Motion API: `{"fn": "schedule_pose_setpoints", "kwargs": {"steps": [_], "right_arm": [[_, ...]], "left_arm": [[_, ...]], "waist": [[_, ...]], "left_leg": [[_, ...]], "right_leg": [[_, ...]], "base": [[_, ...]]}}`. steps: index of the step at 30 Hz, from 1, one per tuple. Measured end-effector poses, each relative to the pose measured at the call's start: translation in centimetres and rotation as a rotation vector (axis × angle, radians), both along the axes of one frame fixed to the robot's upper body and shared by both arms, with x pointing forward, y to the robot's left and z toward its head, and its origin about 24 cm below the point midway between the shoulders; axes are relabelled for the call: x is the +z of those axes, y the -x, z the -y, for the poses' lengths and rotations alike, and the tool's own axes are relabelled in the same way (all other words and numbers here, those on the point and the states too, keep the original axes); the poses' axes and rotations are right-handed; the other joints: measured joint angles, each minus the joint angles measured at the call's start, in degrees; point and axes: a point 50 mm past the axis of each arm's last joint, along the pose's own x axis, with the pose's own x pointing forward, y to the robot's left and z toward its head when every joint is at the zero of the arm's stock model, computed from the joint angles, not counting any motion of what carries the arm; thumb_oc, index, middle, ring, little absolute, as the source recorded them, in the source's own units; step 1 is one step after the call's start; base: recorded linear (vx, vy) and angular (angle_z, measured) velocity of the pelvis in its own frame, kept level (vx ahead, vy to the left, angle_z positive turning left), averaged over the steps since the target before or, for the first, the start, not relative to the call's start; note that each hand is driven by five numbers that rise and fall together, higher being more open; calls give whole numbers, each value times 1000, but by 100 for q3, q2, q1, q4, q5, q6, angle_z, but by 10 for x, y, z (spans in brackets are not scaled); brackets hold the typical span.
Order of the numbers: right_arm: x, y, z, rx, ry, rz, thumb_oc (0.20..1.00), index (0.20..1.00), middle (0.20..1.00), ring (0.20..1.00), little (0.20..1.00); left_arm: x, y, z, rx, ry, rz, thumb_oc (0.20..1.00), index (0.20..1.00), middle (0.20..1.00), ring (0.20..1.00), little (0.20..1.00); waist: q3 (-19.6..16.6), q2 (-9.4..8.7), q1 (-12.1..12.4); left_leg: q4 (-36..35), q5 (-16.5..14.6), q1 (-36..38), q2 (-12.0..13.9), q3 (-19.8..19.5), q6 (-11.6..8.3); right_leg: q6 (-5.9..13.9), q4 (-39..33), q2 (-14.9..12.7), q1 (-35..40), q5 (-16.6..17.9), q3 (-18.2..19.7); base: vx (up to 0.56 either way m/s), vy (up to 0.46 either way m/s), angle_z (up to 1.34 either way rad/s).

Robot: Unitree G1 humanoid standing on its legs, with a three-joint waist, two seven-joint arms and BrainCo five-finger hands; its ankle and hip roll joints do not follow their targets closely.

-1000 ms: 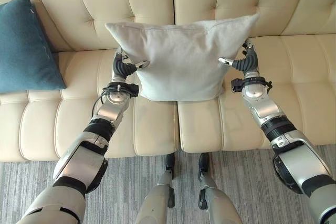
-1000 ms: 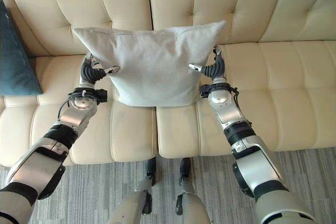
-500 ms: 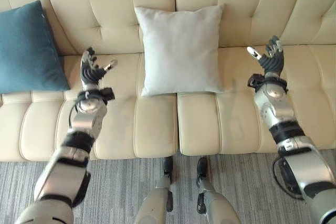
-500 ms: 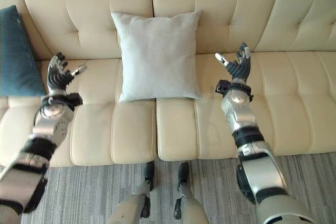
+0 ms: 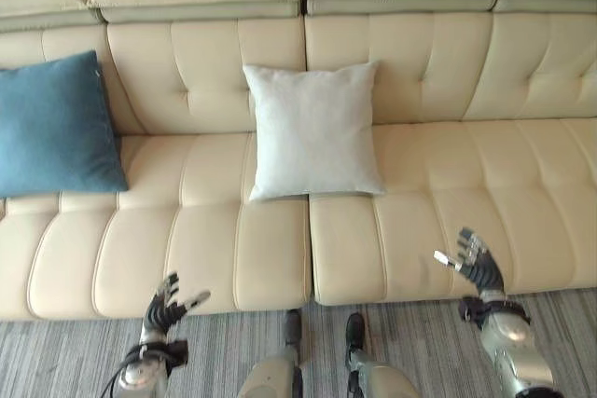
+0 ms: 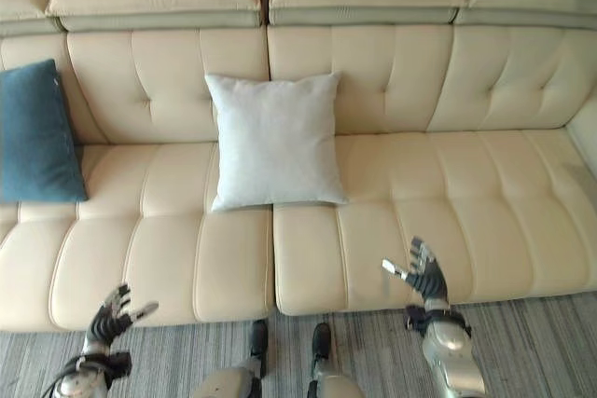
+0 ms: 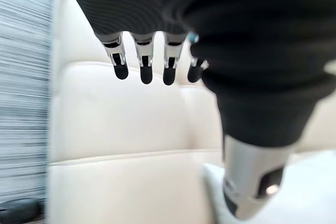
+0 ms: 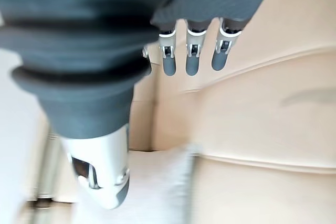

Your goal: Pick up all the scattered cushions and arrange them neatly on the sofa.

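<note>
Leaning upright against the sofa [image 5: 448,230] backrest, the white cushion [image 5: 313,130] is sitting far beyond the left robot hand [image 5: 166,305] and right robot hand [image 5: 476,264], both spreading empty fingers wide.

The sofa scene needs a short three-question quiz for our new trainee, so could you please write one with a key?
1. True or false: the white cushion lies flat on the floor.
2. Which cushion is nearer the sofa's left end? A) white cushion B) blue cushion
3. Fill in: the left hand and the right hand both hold ____.

Key:
1. False; it leans upright against the backrest, near the seam between two seat cushions.
2. B.
3. Nothing; both hands are open, low in front of the seat edge.
</note>
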Motion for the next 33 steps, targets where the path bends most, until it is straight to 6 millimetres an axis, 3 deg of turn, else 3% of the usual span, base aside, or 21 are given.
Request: {"fn": "schedule_pose_setpoints", "kwargs": {"steps": [3,5,7,8,9,10,12,13,14,15,17,18,19,20,22,24,26,28,29,31,33], "right_arm": [[-26,43,4,-14,11,-193,1000,1000,1000,1000,1000],[-32,49,3,-5,15,-236,1000,1000,1000,1000,1000],[-34,44,1,-6,12,-241,1000,1000,1000,1000,1000],[-34,38,-2,-3,6,-233,1000,1000,1000,1000,1000],[-34,29,-10,42,3,-221,1000,1000,1000,1000,1000],[-29,18,-14,64,4,-186,1000,1000,1000,1000,1000],[-20,2,-16,69,19,-118,1000,1000,1000,1000,1000],[-16,-2,-13,63,28,-96,1000,1000,1000,1000,1000],[-14,-3,-11,50,31,-84,1000,1000,1000,1000,1000],[-14,-4,-11,52,31,-88,1000,1000,1000,1000,1000],[-9,-7,-5,54,56,-75,1000,1000,1000,1000,1000],[-2,-11,2,58,84,-55,1000,1000,1000,1000,1000],[1,-14,6,45,93,-41,1000,1000,1000,1000,1000],[4,-16,6,46,88,-31,1000,1000,1000,1000,1000],[14,-22,6,58,97,26,1000,1000,1000,1000,1000],[17,-25,8,44,94,39,1000,1000,1000,1000,1000],[14,-26,10,25,91,28,1000,1000,1000,1000,1000],[11,-24,11,17,86,11,1000,1000,1000,1000,1000],[8,-22,9,11,76,0,1000,1000,1000,1000,1000],[3,-19,4,10,58,-11,1000,1000,1000,1000,1000],[1,-17,4,7,56,-21,1000,1000,1000,1000,1000]], "left_arm": [[-15,24,3,-7,5,-125,1000,1000,1000,1000,1000],[-17,26,4,-35,-9,-152,1000,1000,1000,1000,1000],[-13,7,5,-68,-28,-115,1000,1000,1000,1000,1000],[-9,-7,6,-73,-36,-77,1000,1000,1000,1000,1000],[-2,-26,6,-86,-48,-16,1000,1000,1000,1000,1000],[4,-29,3,-98,-69,6,1000,1000,1000,1000,1000],[7,-28,0,-96,-83,21,1000,1000,1000,1000,1000],[7,-36,7,-93,-67,40,1000,1000,1000,1000,1000],[8,-42,14,-100,-52,65,1000,1000,1000,1000,1000],[9,-44,17,-116,-49,77,1000,1000,1000,1000,1000],[9,-41,21,-133,-44,74,1000,1000,1000,1000,1000],[9,-42,22,-134,-40,79,1000,1000,1000,1000,1000],[11,-46,21,-137,-45,84,1000,1000,1000,1000,1000],[13,-48,18,-140,-54,89,1000,1000,1000,1000,1000],[13,-47,16,-134,-52,91,1000,1000,1000,1000,1000],[12,-46,20,-125,-29,101,1000,1000,1000,1000,1000],[15,-54,28,-145,-12,131,1000,1000,1000,1000,1000],[19,-65,33,-163,-2,162,1000,1000,1000,1000,1000],[20,-66,32,-166,-5,165,1000,1000,1000,1000,1000],[22,-69,32,-173,-7,173,1000,1000,1000,1000,1000],[19,-64,33,-173,-4,158,1000,1000,1000,1000,1000]], "waist": [[-205,35,-35],[-224,-14,-114],[-214,-9,-134],[-180,35,-136],[-140,139,-118],[-149,124,-28],[-163,-8,131],[-153,95,80],[-98,252,79],[-77,244,206],[-17,390,315],[49,425,346],[155,250,276],[180,12,239],[171,-175,-10],[165,-160,-122],[149,-89,-230],[159,-41,-281],[153,-16,-279],[130,-39,-276],[81,77,-265]], "left_leg": [[-32,-36,63,-36,56,47],[-27,-21,87,-65,204,76],[-32,45,-2,-48,188,233],[-34,132,-84,-4,130,362],[-10,261,-183,146,21,480],[7,391,-236,225,-23,433],[33,659,-459,187,-118,118],[119,712,-731,276,-334,-186],[143,615,-866,413,-421,-435],[103,444,-937,491,-337,-547],[206,300,-1106,622,-325,-826],[261,173,-1246,688,-319,-1114],[463,42,-1384,520,-327,-997],[741,-67,-1380,288,-352,-871],[1730,-440,-1154,56,-613,-627],[1701,-805,-417,-11,-935,-537],[956,-871,215,-44,-992,-413],[439,-843,392,-60,-913,-359],[227,-731,540,-55,-912,-59],[125,-598,591,-136,-722,86],[106,-552,545,-105,-515,184]], "right_leg": [[65,80,-42,7,-11,39],[138,159,-73,-109,32,164],[255,479,-96,-259,-22,124],[347,833,-81,-432,-176,120],[359,2313,-15,-776,-918,136],[407,3262,21,-707,-1435,139],[198,2242,105,69,-1957,36],[-278,1564,336,292,-1910,83],[-341,1164,553,387,-1805,110],[-463,1112,605,259,-1508,160],[-703,1315,801,16,-1190,102],[-782,1435,781,-177,-1192,87],[-948,1325,586,-213,-1156,2],[-886,1186,371,-295,-845,26],[-858,827,221,-262,-490,20],[-795,779,294,-240,-403,135],[-683,611,394,-233,-337,182],[-520,424,478,-244,-177,174],[-545,388,522,-245,-163,182],[-511,339,471,-316,-140,336],[-299,249,470,-317,-245,398]], "base": [[-115,48,-17],[-299,13,-29],[-274,-17,7],[-333,-81,42],[-348,-147,41],[-517,-330,35],[-337,-256,27],[-79,-49,68],[-291,-110,61],[-358,-71,24],[-305,-44,-11],[-225,-18,17],[-230,-19,24],[-207,-8,32],[-96,26,10],[11,47,-8],[77,57,1],[70,81,-3],[41,73,-16],[15,75,-39],[-23,79,-57]]}}
